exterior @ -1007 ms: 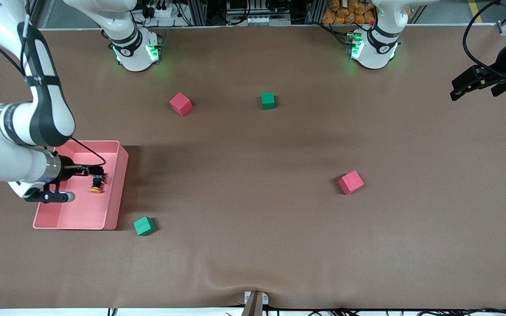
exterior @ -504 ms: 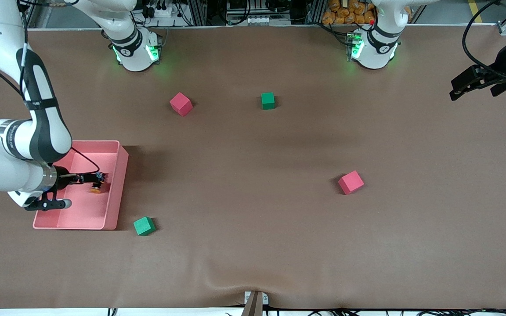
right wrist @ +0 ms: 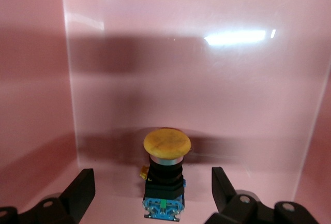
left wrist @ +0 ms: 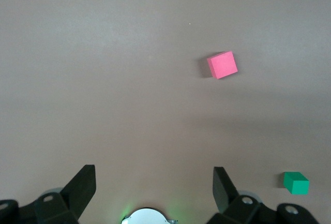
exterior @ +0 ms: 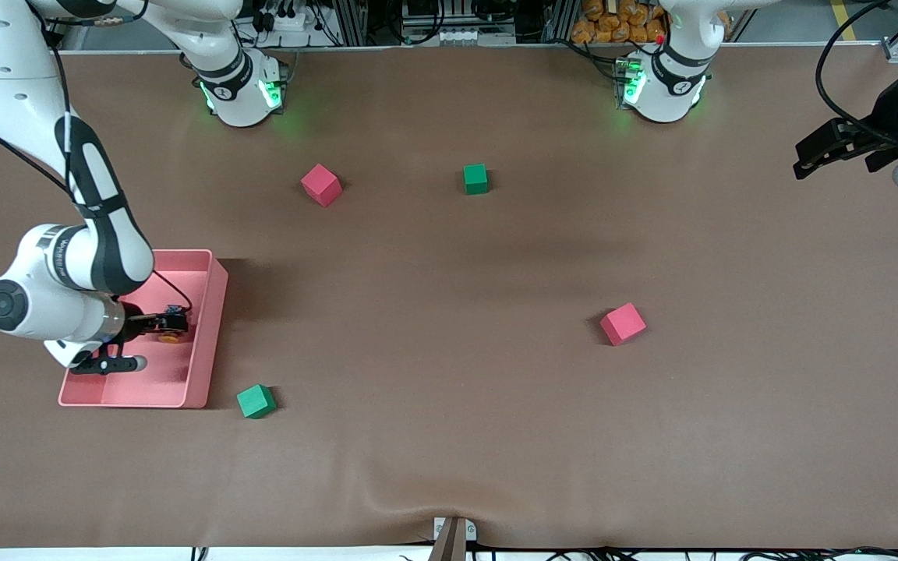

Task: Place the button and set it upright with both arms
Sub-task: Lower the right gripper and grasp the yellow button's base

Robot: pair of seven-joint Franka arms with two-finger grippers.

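The button [exterior: 170, 335] has an orange cap and a dark body. It lies on its side in the pink bin [exterior: 219, 300], toward the right arm's end of the table. My right gripper [exterior: 162, 322] reaches into the bin. It is open, with a finger on either side of the button's body and neither touching it. In the right wrist view the button [right wrist: 165, 175] sits between the open fingers of the right gripper [right wrist: 152, 182], cap pointing away, with the bin floor past it. My left gripper [exterior: 804, 159] is open and empty. It waits in the air at the left arm's end of the table and also shows in the left wrist view [left wrist: 154, 180].
A green cube [exterior: 256, 401] lies just outside the bin, nearer the front camera. A pink cube [exterior: 321, 185] and a green cube [exterior: 475, 178] lie nearer the bases. Another pink cube [exterior: 623, 323] lies mid-table. The left wrist view shows a pink cube [left wrist: 223, 64] and a green cube [left wrist: 296, 182].
The right arm's elbow and wrist have swung toward the bin, keeping the open gripper at the button. The button has stayed in place. The left gripper has barely shifted.
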